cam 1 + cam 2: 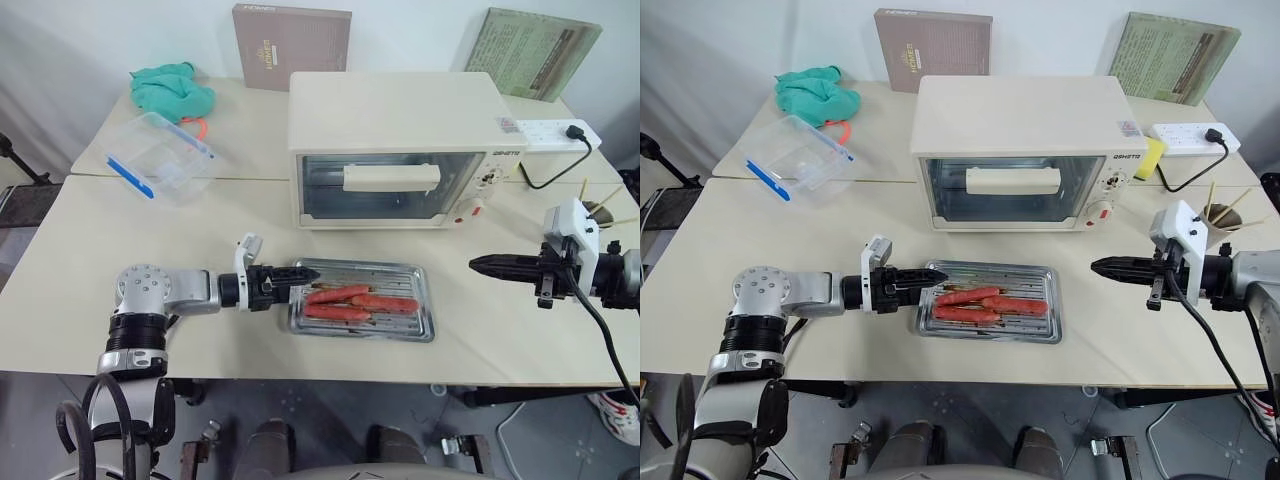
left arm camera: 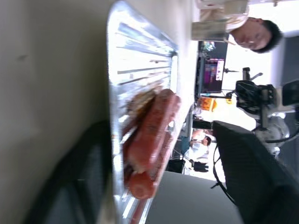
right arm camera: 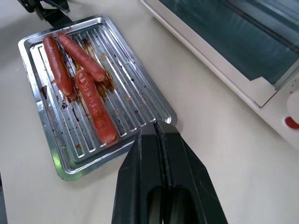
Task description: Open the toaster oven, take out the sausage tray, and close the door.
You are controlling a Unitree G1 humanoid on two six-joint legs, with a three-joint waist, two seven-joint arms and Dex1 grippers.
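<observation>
The sausage tray (image 1: 402, 273), ribbed silver metal holding three red-orange sausages (image 1: 352, 300), lies on the table just in front of the toaster oven (image 1: 400, 110). The door (image 1: 330, 190) is closed, its cream bar handle (image 1: 392, 178) level across the glass. My left gripper (image 1: 300, 281) is at the tray's left rim, open, with one finger (image 2: 257, 177) over the tray and the other outside the rim. Out to the right of the tray my right gripper (image 1: 476, 263) hovers above the table, shut and empty, pointing toward the tray (image 3: 126, 93).
A clear plastic box with blue clips (image 1: 160, 155) and a teal cloth (image 1: 172, 92) lie at the back left. A brown book (image 1: 290, 45) and a green board (image 1: 540, 50) lean on the wall. A power strip (image 1: 555, 133) and its cable sit right of the oven.
</observation>
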